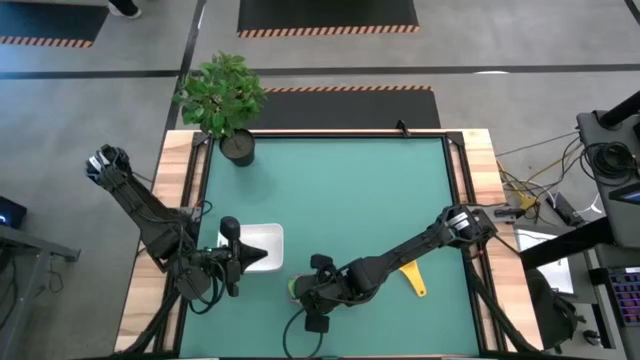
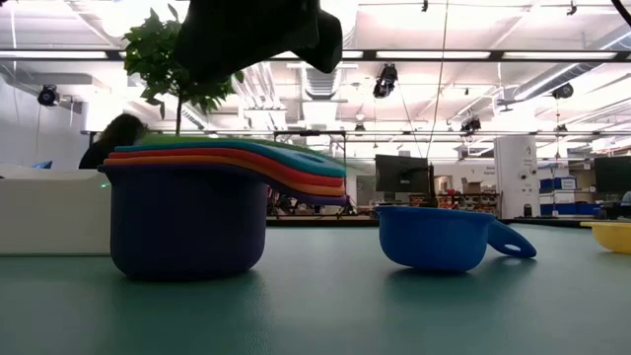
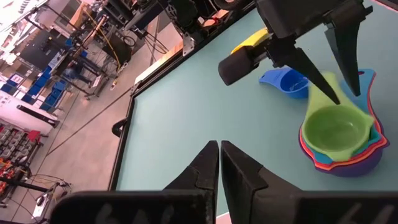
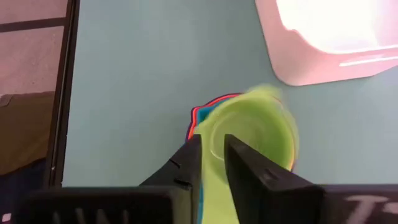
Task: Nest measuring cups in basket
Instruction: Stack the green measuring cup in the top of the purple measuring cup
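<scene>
A nested stack of measuring cups (image 2: 187, 222) stands on the green table just right of the white basket (image 1: 268, 236). The purple cup is at the bottom and the green cup (image 3: 336, 127) on top. My right gripper (image 3: 347, 96) hovers over the stack, its fingers a little apart on either side of the green cup's handle (image 3: 333, 84). The green cup is blurred in the right wrist view (image 4: 255, 134). A dark blue cup (image 2: 444, 237) and a yellow cup (image 1: 412, 278) rest on the table farther right. My left gripper (image 3: 219, 149) is shut and empty over the basket. My right gripper's fingers (image 3: 323, 78) slant down from the table's right side and straddle the green cup's handle. Whether they touch it, I cannot tell. The green cup's bowl sits in the stack.
A potted plant (image 1: 237, 148) stands at the far left corner. The table's middle and far half are bare green mat (image 1: 340, 190). The stack is close to the near edge.
</scene>
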